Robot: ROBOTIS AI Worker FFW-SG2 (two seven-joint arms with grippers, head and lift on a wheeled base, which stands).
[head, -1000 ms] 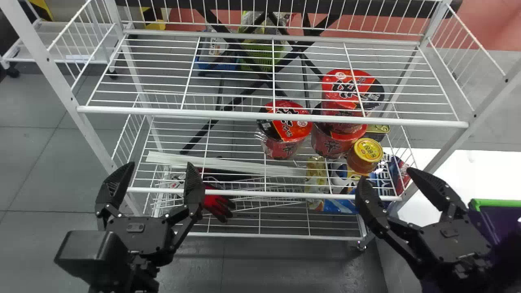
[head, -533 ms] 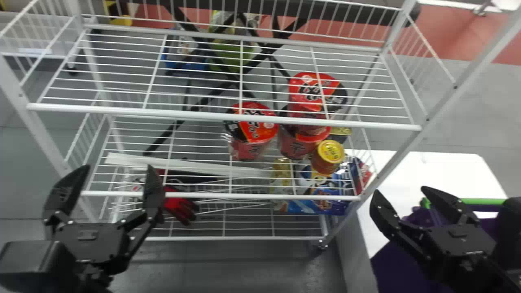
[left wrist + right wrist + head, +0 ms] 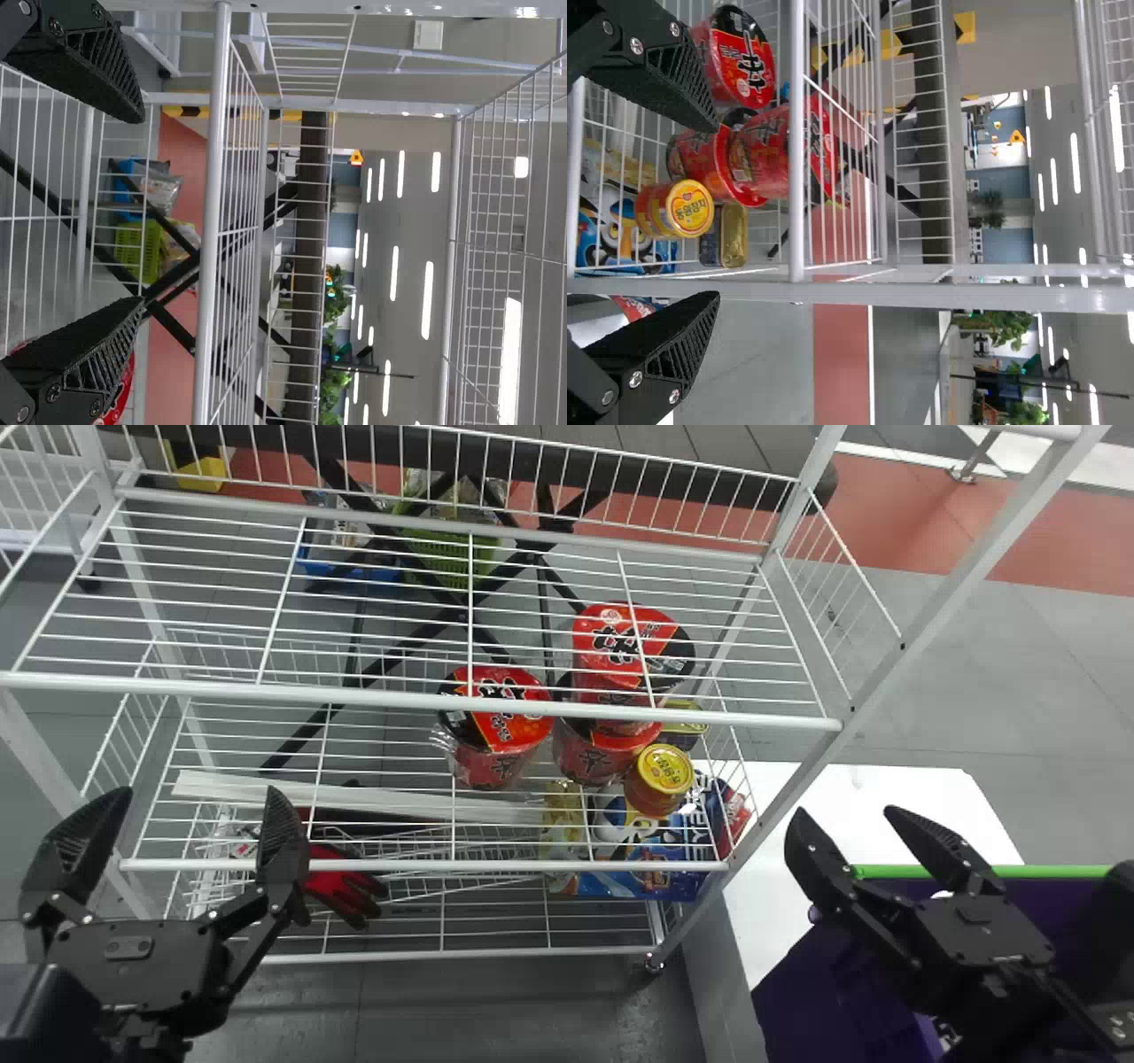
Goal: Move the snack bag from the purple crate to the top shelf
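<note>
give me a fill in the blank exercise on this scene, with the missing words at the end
The purple plastic crate has a rim coloured ____.
The black two-fingered left gripper and right gripper are open, with ____ between their fingers.
The red-and-black round noodle cups on the white wire rack number ____.
The small round can near those cups has a lid coloured ____.

Missing words: green; nothing; three; yellow

There are three red cups (image 3: 498, 735), two cans (image 3: 658, 781) and one purple crate (image 3: 819, 992).
</note>
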